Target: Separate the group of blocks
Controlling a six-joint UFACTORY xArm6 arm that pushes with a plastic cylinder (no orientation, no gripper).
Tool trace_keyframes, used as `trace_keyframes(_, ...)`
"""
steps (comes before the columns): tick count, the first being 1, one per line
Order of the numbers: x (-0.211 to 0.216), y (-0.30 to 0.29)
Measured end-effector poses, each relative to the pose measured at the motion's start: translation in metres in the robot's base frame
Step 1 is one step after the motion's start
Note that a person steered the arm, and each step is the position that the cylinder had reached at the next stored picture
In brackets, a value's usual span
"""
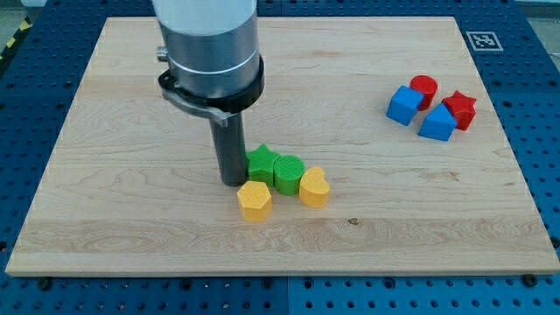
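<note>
My tip (pixel 233 182) rests on the board just left of a tight group of blocks below the view's centre. A green star block (pixel 261 161) touches the rod's right side. A green cylinder (pixel 287 172) sits right of the star. A yellow heart block (pixel 314 187) sits right of the cylinder. A yellow hexagon block (pixel 255 200) lies just below and right of my tip. At the view's right is a second cluster: a blue cube (pixel 404 104), a red cylinder (pixel 424 88), a blue block (pixel 437 123) and a red star block (pixel 460 108).
The wooden board (pixel 122 201) lies on a blue perforated table. The arm's grey body (pixel 208 44) rises above the rod and hides part of the board's top. A marker tag (pixel 482 39) sits at the board's top right corner.
</note>
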State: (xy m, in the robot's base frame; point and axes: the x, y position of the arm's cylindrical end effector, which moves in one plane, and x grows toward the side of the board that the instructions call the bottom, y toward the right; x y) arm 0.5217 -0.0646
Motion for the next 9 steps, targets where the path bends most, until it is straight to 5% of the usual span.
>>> trace_keyframes(4,0.013,0.052)
trace_keyframes(6,-0.019,0.051)
trace_keyframes(9,-0.013,0.012)
